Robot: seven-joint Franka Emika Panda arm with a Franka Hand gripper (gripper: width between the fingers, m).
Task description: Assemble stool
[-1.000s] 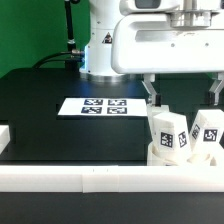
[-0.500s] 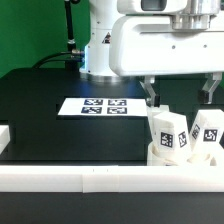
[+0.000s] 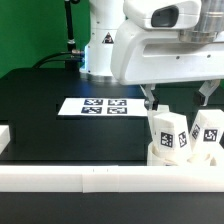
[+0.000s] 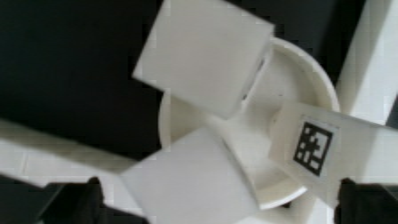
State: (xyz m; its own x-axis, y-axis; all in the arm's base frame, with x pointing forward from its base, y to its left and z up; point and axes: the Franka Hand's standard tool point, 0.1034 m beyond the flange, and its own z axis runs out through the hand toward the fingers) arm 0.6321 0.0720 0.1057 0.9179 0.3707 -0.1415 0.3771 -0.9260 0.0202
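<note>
The stool's round white seat disc (image 3: 160, 153) lies flat against the front border bar at the exterior view's right. White legs with black-and-white tags stand on it: one (image 3: 167, 131) on the left, another (image 3: 208, 134) on the right. My gripper (image 3: 178, 96) hovers just above their tops, open and empty, with its fingers (image 3: 149, 98) spread wide. In the wrist view the seat disc (image 4: 304, 78) carries three legs: one (image 4: 205, 58), a tagged one (image 4: 320, 146), and one (image 4: 192, 178) lying between the fingers of my gripper (image 4: 217, 204).
The marker board (image 3: 95, 106) lies flat on the black table at the middle left. A long white border bar (image 3: 80, 179) runs along the front edge, and another (image 3: 4, 136) sits at the left. The robot's base (image 3: 98, 45) stands at the back.
The hand has turned and tilted a little above the stool, and its fingers shifted slightly. The seat and legs have not moved.
</note>
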